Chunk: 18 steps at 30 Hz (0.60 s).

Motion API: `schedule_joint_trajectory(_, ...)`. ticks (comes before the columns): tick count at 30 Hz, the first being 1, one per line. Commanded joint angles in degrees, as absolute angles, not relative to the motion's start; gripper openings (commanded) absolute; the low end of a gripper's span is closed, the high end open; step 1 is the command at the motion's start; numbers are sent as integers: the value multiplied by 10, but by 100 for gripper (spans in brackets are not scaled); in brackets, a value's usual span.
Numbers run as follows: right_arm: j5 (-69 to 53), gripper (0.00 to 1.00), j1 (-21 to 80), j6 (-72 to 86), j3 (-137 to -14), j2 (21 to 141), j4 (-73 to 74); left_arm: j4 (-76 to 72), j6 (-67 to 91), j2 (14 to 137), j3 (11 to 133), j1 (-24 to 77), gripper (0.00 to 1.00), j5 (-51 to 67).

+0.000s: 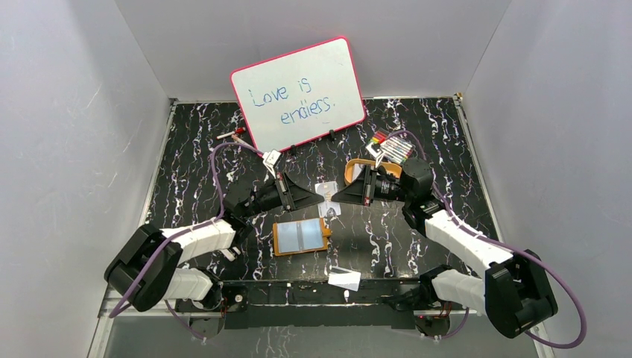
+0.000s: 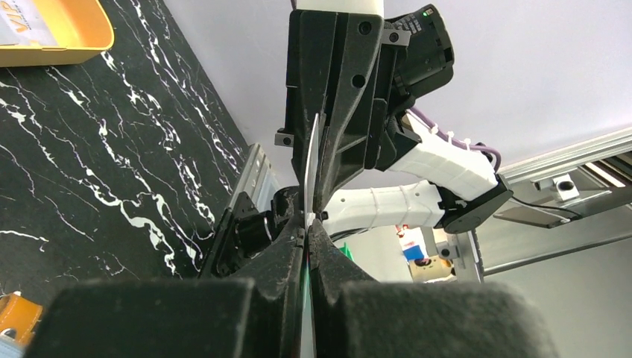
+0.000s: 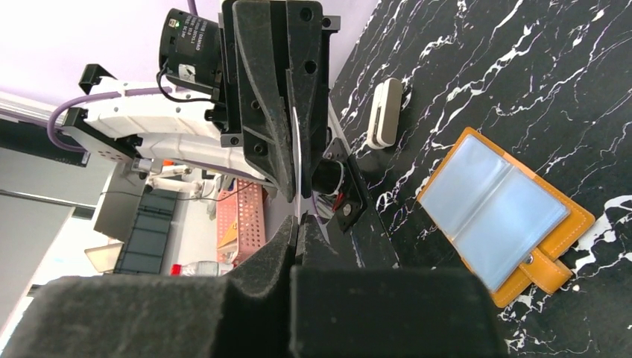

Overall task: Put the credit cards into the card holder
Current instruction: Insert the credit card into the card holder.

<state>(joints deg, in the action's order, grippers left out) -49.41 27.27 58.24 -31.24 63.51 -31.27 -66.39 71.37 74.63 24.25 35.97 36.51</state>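
Observation:
One pale credit card (image 1: 326, 192) hangs above the table, and both grippers pinch it from opposite sides. My left gripper (image 1: 319, 195) is shut on it; in the left wrist view the card (image 2: 311, 160) shows edge-on, running from my left gripper (image 2: 308, 224) up into the right one. My right gripper (image 1: 334, 195) is shut on the same card (image 3: 296, 149), which enters my right gripper (image 3: 296, 221) edge-on. The orange card holder (image 1: 300, 236) lies open and flat just in front of the grippers, its clear sleeves (image 3: 492, 201) facing up. Another pale card (image 1: 344, 279) lies near the front edge.
A pink-rimmed whiteboard (image 1: 298, 93) leans at the back. An orange tray (image 1: 356, 167) sits behind my right gripper, and a bundle of markers (image 1: 393, 146) lies beyond it. Grey walls close in the black marbled table (image 1: 194, 164) on both sides.

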Motion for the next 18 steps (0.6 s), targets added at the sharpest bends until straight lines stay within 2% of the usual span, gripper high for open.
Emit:
schedule_joint_trajectory(1, -486, 0, 280, 551, -342, 632, -296, -694, 716, 740, 258, 359, 0, 386)
schedule_joint_trajectory(2, -476, 0, 280, 542, -343, 628, -283, -693, 713, 735, 254, 357, 4, 387)
schedule_joint_trajectory(3, -467, 0, 280, 527, -347, 626, -258, -690, 711, 725, 247, 355, 17, 386)
schedule_joint_trajectory(4, -454, 0, 281, 509, -353, 623, -226, -675, 707, 709, 235, 350, 36, 380)
schedule_joint_trajectory(5, -440, 0, 283, 488, -359, 621, -194, -632, 697, 680, 225, 345, 47, 363)
schedule_joint_trajectory(7, -416, 0, 287, 458, -365, 625, -141, -468, 631, 595, 216, 343, 59, 296)
schedule_joint_trajectory(10, -404, 0, 296, 445, -356, 646, -120, -243, 564, 464, 212, 347, 62, 187)
schedule_joint_trajectory(13, -390, 0, 314, 453, -347, 682, -136, -73, 528, 385, 217, 348, 61, 95)
schedule_joint_trajectory(18, -363, 0, 357, 475, -355, 773, -167, 47, 524, 413, 216, 348, 50, 54)
